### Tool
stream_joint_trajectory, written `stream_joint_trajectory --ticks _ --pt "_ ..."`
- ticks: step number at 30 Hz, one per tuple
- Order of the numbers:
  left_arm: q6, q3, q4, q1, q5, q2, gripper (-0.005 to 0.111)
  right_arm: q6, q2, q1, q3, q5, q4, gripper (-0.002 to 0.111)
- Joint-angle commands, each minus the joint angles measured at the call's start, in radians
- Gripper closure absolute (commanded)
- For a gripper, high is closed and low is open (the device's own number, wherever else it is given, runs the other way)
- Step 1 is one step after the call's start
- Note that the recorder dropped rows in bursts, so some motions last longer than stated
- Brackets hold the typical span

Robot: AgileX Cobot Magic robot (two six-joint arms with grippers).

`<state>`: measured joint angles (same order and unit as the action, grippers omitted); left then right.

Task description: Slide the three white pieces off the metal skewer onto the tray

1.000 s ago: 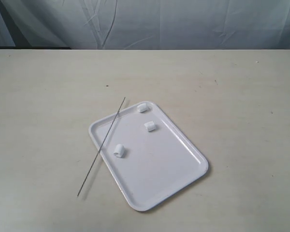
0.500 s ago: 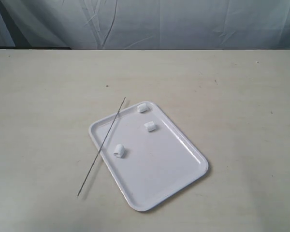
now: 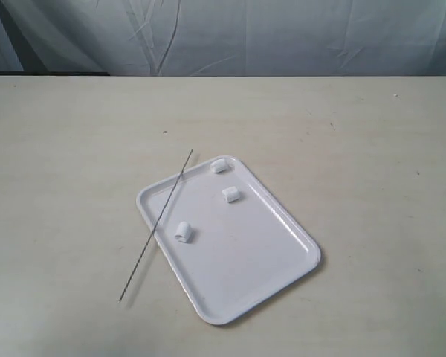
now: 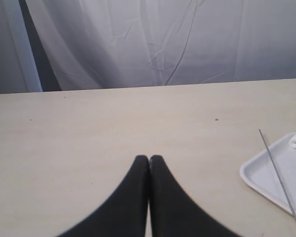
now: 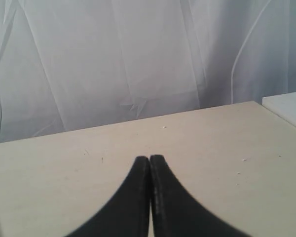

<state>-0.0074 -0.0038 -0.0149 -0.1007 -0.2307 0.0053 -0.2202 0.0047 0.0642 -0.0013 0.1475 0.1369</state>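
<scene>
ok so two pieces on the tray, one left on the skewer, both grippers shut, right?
Not quite: all three white pieces are on the tray, and the metal skewer is bare, as the exterior view shows. The left gripper and right gripper are shut.

Counter [image 3: 372, 149]: pale beige, matte, runs from 6 o'clock of the exterior view up to a straight back edge. A few small dark specks on it, one speck [image 3: 164, 132] around 10 o'clock of centre. At 12 o'clock a wrinkled grey-white curtain [image 3: 297, 33] hangs full width, folds and creases visible. Dark gap [image 3: 11, 41] in the fabric at 11 o'clock. Light is soft and even, shadows faint. Right wrist view catches a white slab edge [image 5: 286, 104] near the curtain line; can't tell what it is.
</scene>
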Motion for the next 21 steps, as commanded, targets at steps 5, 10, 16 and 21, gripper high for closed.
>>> stream_joint_trajectory --ticks 5,10,16,21 --pt "-0.017 0.004 -0.039 0.079 -0.001 -0.005 0.107 0.325 -0.005 0.005 0.001 0.158 -0.281 0.109" --pt "-0.017 0.004 -0.039 0.119 -0.001 -0.005 0.107 0.357 -0.005 0.005 0.001 0.157 -0.281 0.109" --pt "-0.017 0.004 -0.039 0.121 -0.001 -0.005 0.107 0.425 -0.005 0.005 0.001 0.165 -0.241 0.109" --pt "-0.017 0.004 -0.039 0.121 -0.001 -0.005 0.107 0.469 -0.005 0.005 0.001 0.177 -0.254 0.109"
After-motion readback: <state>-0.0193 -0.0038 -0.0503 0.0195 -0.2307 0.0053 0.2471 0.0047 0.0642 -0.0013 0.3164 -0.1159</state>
